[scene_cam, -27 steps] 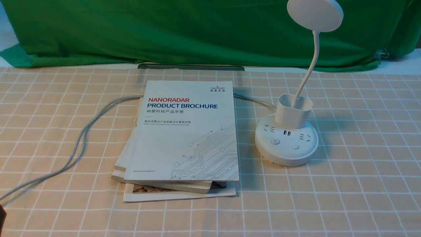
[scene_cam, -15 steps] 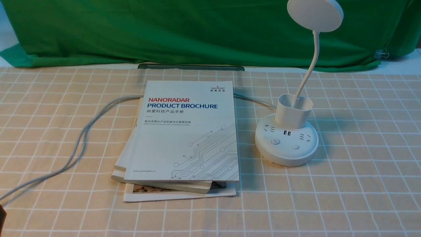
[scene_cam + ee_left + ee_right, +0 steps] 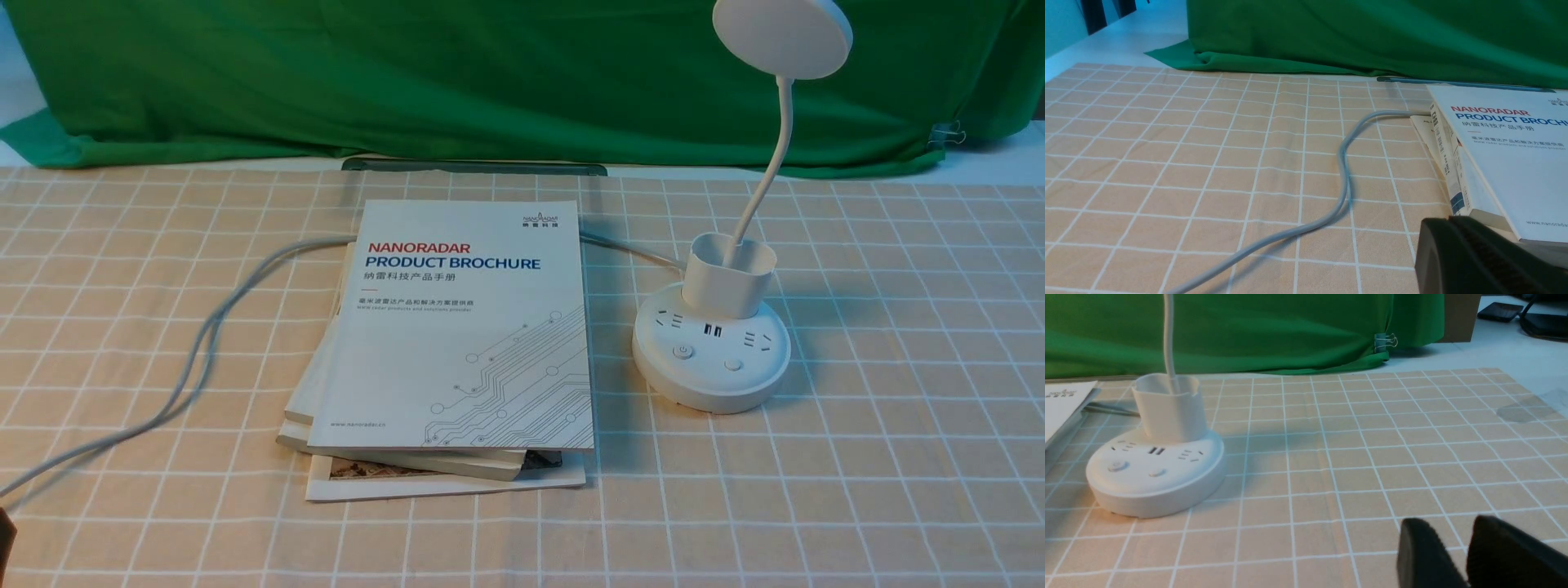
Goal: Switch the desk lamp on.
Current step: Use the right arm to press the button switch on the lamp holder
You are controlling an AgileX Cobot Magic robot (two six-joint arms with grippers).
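The white desk lamp [image 3: 710, 359] stands on the right of the checked cloth, its light off. Its round disc head [image 3: 782, 37] sits high on a thin bent neck [image 3: 767, 163] that rises from a cup-shaped holder [image 3: 729, 273]. Two buttons [image 3: 682, 352] lie on the front of the puck base, beside sockets. In the right wrist view the lamp base [image 3: 1155, 473] is well off from my right gripper [image 3: 1451, 524], which hangs low over the cloth, slightly open and empty. My left gripper [image 3: 1447, 218] is shut on nothing, near the corner of the book stack.
A stack of books [image 3: 461, 327] topped by a white brochure lies mid-table, left of the lamp. The lamp's grey cable [image 3: 204, 343] runs under the books and off to the near left. A green cloth [image 3: 490, 73] covers the back.
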